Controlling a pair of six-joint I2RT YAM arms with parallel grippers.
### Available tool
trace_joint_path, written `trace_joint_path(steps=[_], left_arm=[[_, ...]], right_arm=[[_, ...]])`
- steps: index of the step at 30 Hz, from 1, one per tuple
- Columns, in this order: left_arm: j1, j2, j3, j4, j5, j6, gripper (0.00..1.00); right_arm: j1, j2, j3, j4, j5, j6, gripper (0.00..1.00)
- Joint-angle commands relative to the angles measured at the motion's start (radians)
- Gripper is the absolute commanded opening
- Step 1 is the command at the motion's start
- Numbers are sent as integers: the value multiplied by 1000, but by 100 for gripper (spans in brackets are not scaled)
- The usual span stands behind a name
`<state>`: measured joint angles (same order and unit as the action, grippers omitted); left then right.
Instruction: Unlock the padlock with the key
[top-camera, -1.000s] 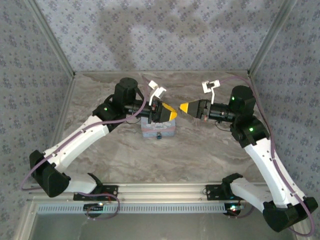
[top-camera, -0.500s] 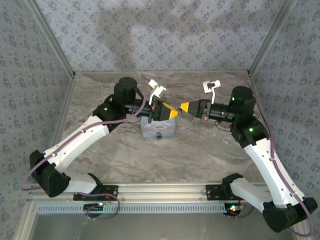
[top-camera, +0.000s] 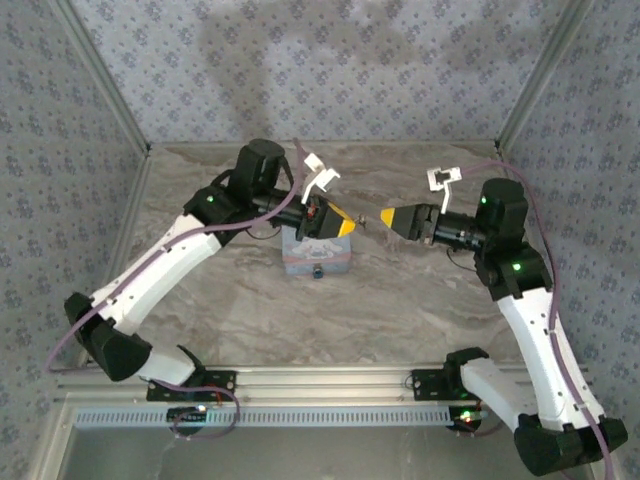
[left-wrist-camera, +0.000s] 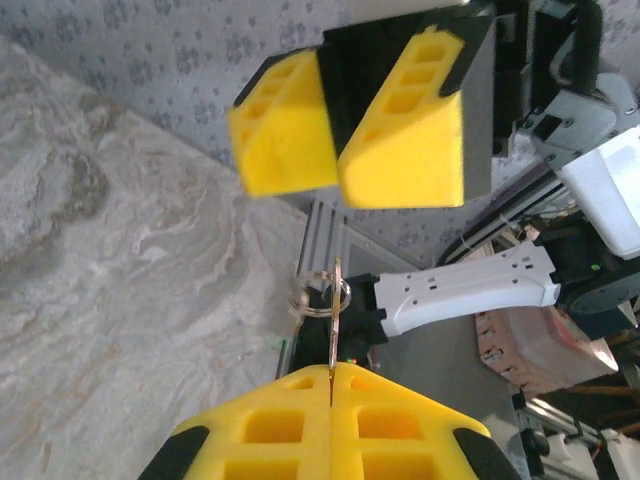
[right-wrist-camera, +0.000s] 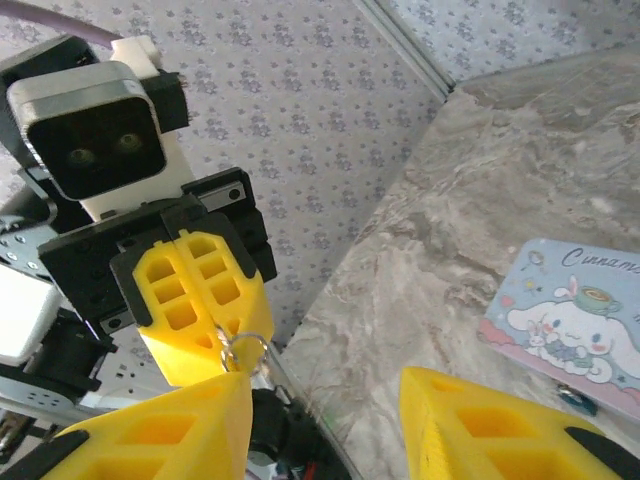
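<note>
The key (left-wrist-camera: 334, 320) is thin shiny metal, the left gripper (left-wrist-camera: 330, 395) tipped in matt yellow plastic, the bench (left-wrist-camera: 120, 280) smooth marbled stone.

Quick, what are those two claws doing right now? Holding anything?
Left gripper: closed, pinching the key.
Right gripper: open, holding nothing.

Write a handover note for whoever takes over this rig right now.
Left gripper: shut on the key, ring end pointing at the right gripper.
Right gripper: open, facing it, gripping nothing.
Padlock: on the table at the near edge of the blue tin.
Done: key gripped, up in the air.
Left: bring key to padlock, insert, turn, open.
</note>
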<state>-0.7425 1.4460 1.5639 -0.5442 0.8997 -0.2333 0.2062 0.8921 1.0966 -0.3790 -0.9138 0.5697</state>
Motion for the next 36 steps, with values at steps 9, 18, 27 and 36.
trace_joint_path(steps=[9,18,27,36], left_arm=[[-16,86,110,-305,108,113,0],[-30,90,130,-331,130,132,0],[-32,90,133,-342,134,142,0],[-28,90,131,-348,128,150,0]], right_arm=[[47,33,4,-53,-90,-140,43],[149,78,7,-79,-40,-171,43],[183,97,34,-120,-45,-199,33],[190,97,47,-131,-68,-206,31]])
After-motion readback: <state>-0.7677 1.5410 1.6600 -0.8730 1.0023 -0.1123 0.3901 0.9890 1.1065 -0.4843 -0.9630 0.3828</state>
